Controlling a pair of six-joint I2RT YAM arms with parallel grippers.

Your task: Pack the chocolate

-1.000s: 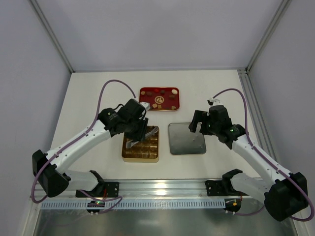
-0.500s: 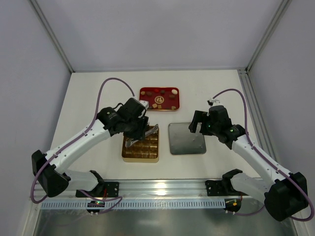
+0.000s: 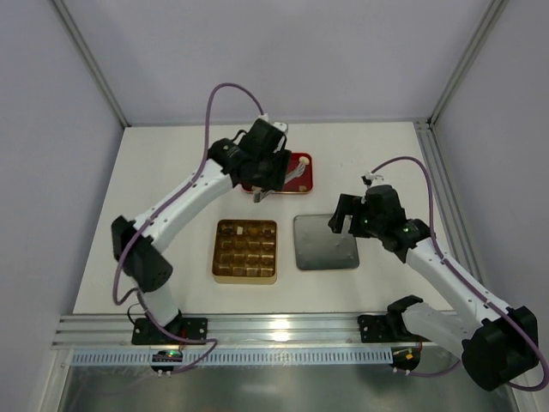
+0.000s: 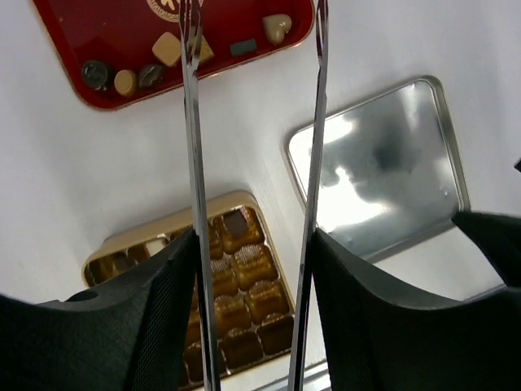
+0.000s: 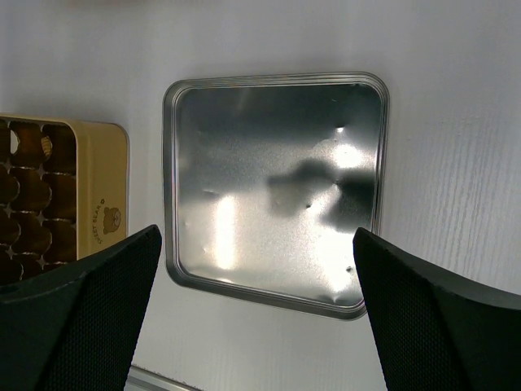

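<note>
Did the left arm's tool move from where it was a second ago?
Yes. The left tool went from above the gold box toward the far side, up to the red tray.

Occluded / cropped bits
Overhead: can't see most of red tray point(image 3: 306, 180), covered by left arm point(image 3: 184, 196); can't sort chocolate point(image 3: 302, 160) by kind, too small. Right wrist: gold box point(image 5: 102, 187) cropped at left edge. Left wrist: can't see tips of left jaws, cropped at top.
</note>
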